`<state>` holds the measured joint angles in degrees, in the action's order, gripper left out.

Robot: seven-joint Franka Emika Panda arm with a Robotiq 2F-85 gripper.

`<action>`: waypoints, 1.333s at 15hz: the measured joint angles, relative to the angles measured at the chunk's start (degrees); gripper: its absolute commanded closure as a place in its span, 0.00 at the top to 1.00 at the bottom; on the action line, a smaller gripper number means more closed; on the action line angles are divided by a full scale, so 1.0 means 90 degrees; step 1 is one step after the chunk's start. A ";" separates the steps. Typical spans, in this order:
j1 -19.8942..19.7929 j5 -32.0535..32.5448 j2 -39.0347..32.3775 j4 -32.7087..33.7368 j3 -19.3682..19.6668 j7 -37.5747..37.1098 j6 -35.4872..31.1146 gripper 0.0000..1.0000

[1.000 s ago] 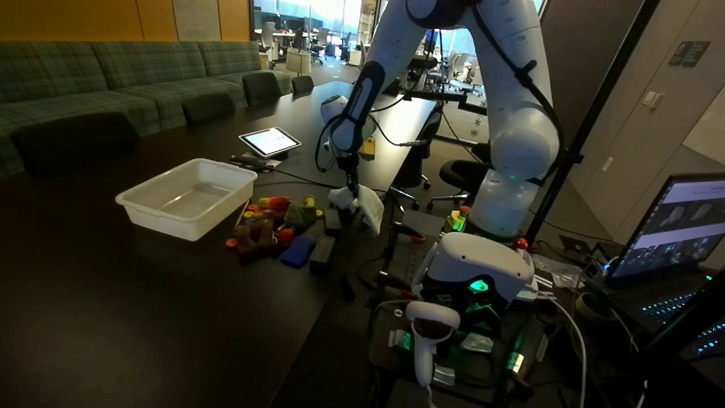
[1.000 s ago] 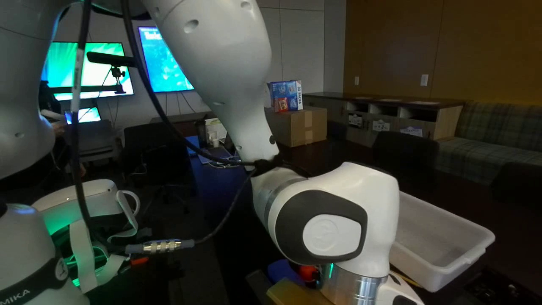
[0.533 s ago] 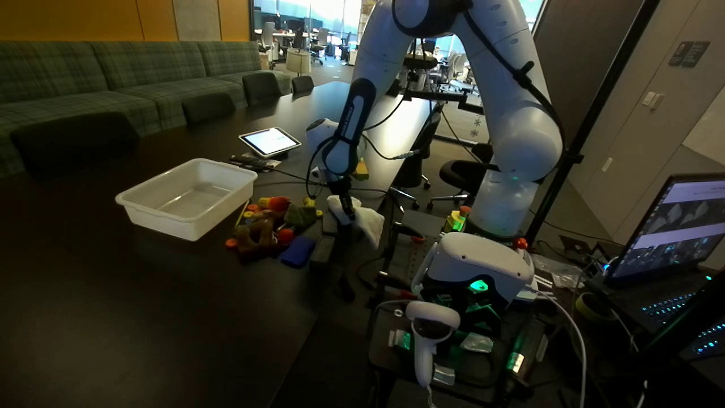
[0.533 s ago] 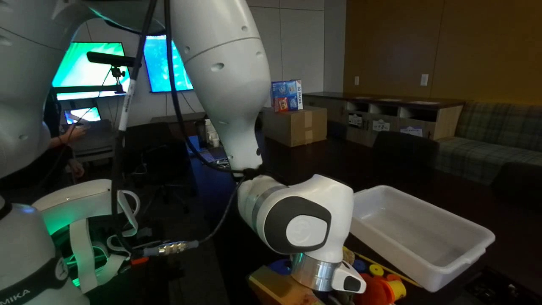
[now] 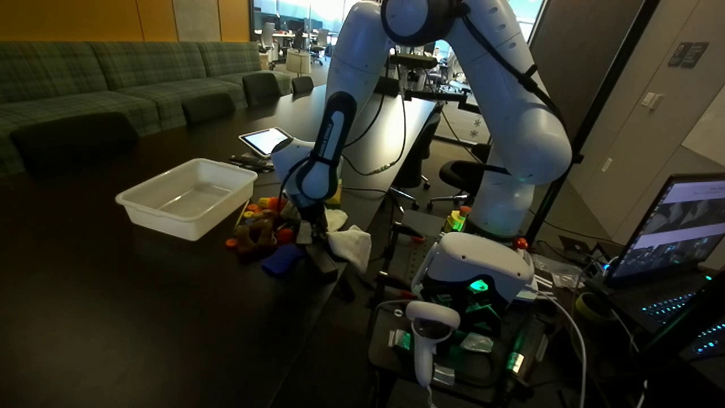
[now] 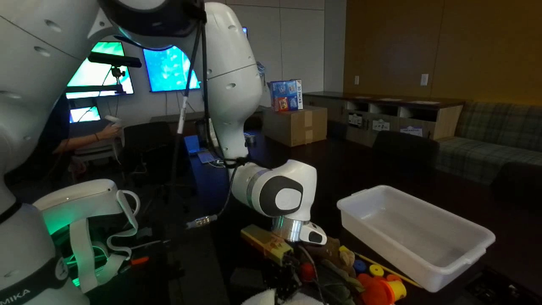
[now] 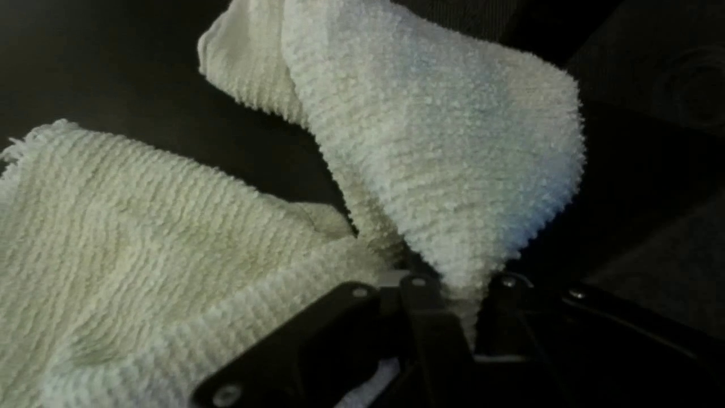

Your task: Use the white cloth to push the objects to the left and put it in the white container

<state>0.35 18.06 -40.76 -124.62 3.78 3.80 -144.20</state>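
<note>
My gripper [image 5: 320, 229] is low over the table, shut on the white cloth [image 5: 351, 247]. In the wrist view the cloth [image 7: 436, 124] is pinched between the fingers [image 7: 467, 340] and spreads out on both sides. In an exterior view part of the cloth [image 6: 262, 298] shows at the bottom edge. To the left of the gripper lies a pile: a blue piece [image 5: 282, 259], a brown piece [image 5: 253, 237], a red ball [image 6: 307, 271], an orange toy [image 6: 374, 292] and dark blocks [image 5: 323, 262]. The white container [image 5: 161, 220] stands beyond the pile; it also shows here [image 6: 383, 250].
A yellow stick [image 6: 387, 269] lies beside the container. A tablet [image 5: 263, 140] and cables lie farther along the table [image 5: 170, 317]. The table's edge runs close to the cloth. A headset [image 5: 481, 258] sits on a stand beside the robot base.
My gripper has moved left and down in an exterior view, bringing the cloth with it. The dark blocks and the blue piece have shifted left or turned. The container has not moved.
</note>
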 measured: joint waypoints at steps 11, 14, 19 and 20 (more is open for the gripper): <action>0.1914 -0.1841 -0.0294 0.1168 -0.0668 -0.3190 0.0605 0.07; 0.2152 -0.2307 -0.0232 0.1237 -0.1090 -0.3378 0.0630 0.07; 0.2060 -0.2966 0.0382 0.1126 -0.1678 -0.2986 0.0657 0.07; 0.1968 -0.3071 0.0600 0.1049 -0.1717 -0.2817 0.0655 0.07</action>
<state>18.06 -9.58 -35.36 -115.19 -11.67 -21.56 -138.31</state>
